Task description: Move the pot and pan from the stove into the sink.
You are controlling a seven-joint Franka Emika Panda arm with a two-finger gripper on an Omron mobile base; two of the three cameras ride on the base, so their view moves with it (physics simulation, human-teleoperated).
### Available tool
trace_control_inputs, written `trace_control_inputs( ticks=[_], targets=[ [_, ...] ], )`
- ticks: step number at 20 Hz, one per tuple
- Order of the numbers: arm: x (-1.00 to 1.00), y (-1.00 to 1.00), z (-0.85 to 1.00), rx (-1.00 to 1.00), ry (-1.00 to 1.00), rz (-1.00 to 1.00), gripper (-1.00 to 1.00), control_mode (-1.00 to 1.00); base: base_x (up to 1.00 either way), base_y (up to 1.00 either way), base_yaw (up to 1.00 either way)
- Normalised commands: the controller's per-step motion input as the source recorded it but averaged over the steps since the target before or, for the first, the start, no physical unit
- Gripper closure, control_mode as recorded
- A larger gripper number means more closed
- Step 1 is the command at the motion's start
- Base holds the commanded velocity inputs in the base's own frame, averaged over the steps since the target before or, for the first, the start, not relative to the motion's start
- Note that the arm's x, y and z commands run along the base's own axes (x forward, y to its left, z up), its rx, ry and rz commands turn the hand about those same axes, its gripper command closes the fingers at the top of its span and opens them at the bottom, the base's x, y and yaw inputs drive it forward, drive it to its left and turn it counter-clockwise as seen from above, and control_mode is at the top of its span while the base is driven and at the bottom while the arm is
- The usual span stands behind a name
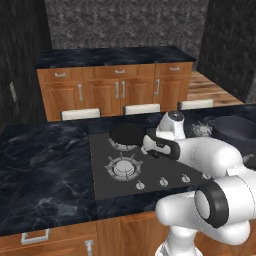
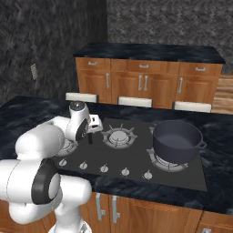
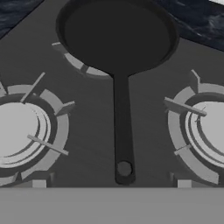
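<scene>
The gripper (image 2: 90,134) hangs wide open and empty over the pan's (image 3: 117,37) handle, likely lining up a grasp, while the pot (image 2: 176,139) waits on the stove (image 2: 132,154).
</scene>
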Motion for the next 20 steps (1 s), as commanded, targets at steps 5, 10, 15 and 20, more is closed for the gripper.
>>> trace_control_inputs(
  ticks=[5, 10, 15, 20],
  targets=[
    [0.26, 0.03, -0.35, 0.0, -0.02, 0.01, -1.0, -1.0, 0.0, 0.0, 0.0],
    [0.27, 0.0, -0.3, 0.0, -0.02, 0.02, -1.0, -1.0, 0.0, 0.0, 0.0],
    [0.02, 0.0, -0.04, 0.0, 0.0, 0.01, -1.0, -1.0, 0.0, 0.0, 0.0],
    [0.17, -0.01, -0.09, 0.0, 0.0, 0.0, -1.0, -1.0, 0.0, 0.0, 0.0]
  ],
)
